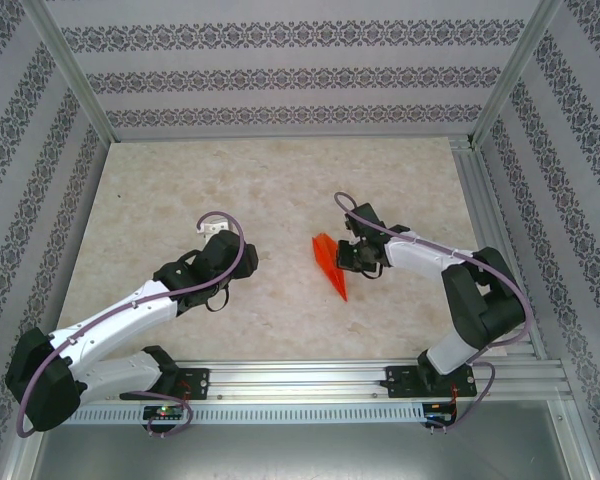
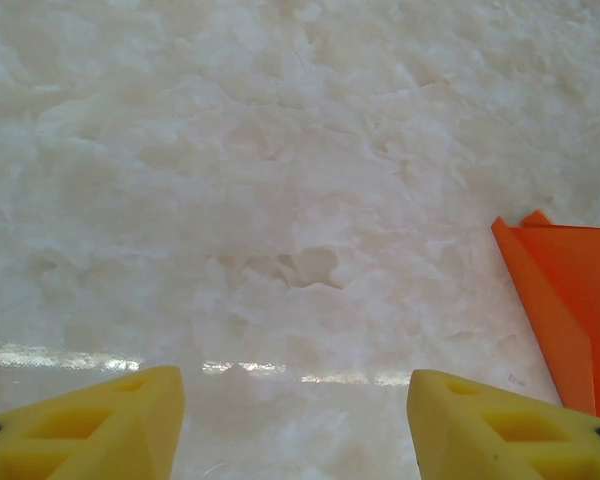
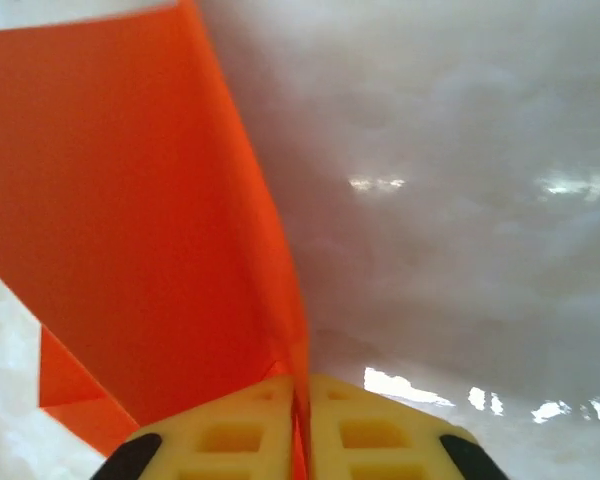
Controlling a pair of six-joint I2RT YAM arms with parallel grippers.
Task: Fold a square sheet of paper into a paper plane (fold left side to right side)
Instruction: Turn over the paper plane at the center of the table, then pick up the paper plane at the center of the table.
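Note:
The orange sheet of paper, folded into a narrow pointed dart, lies mid-table with its tip toward the near edge. My right gripper sits at its right edge, and in the right wrist view the yellow fingers are shut on a raised orange flap. My left gripper hovers to the left, apart from the paper. Its yellow fingers stand wide apart over bare table, with the paper's edge at the far right of the left wrist view.
The marble-patterned tabletop is boxed in by patterned walls and metal frame posts. An aluminium rail carrying both arm bases runs along the near edge.

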